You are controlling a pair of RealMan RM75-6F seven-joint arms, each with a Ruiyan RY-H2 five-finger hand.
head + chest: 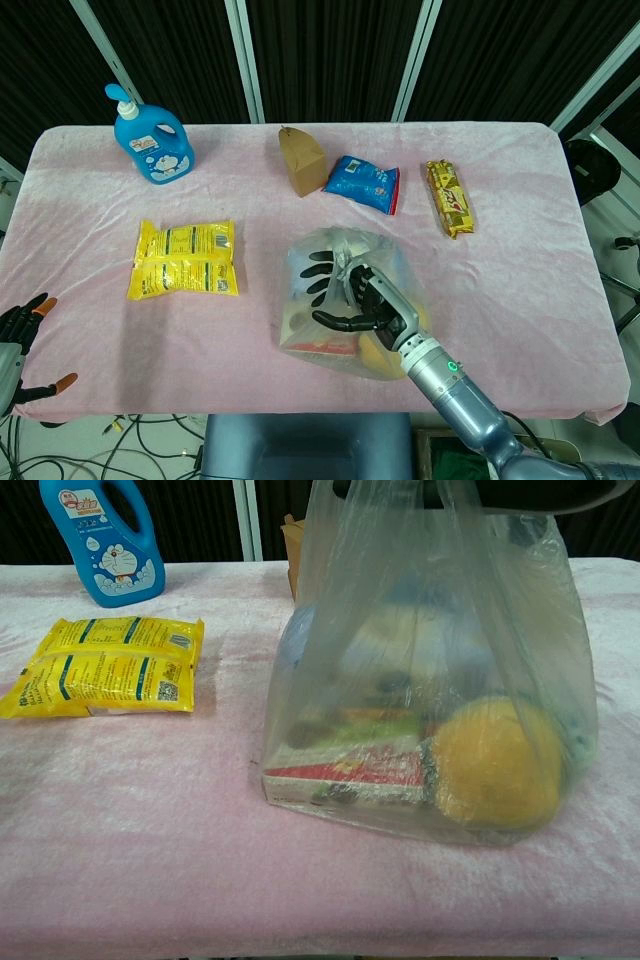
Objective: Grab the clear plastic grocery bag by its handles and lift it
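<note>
The clear plastic bag (300,292) stands on the pink table, right of centre, with a yellow round item (495,765) and a red box (345,776) inside. Its handles (343,250) are gathered at the top. My right hand (352,296) reaches over the bag's mouth from the front and holds the handles, fingers pointing left. In the chest view the bag (430,680) is drawn up taut to the dark right hand (520,490) at the top edge, and its bottom touches the cloth. My left hand (20,345) hangs off the table's front left corner, fingers apart and empty.
A blue pump bottle (150,135) stands at the back left, and a yellow packet (185,260) lies left of the bag. Behind the bag are a brown carton (300,160), a blue snack bag (362,183) and a yellow bar packet (450,198).
</note>
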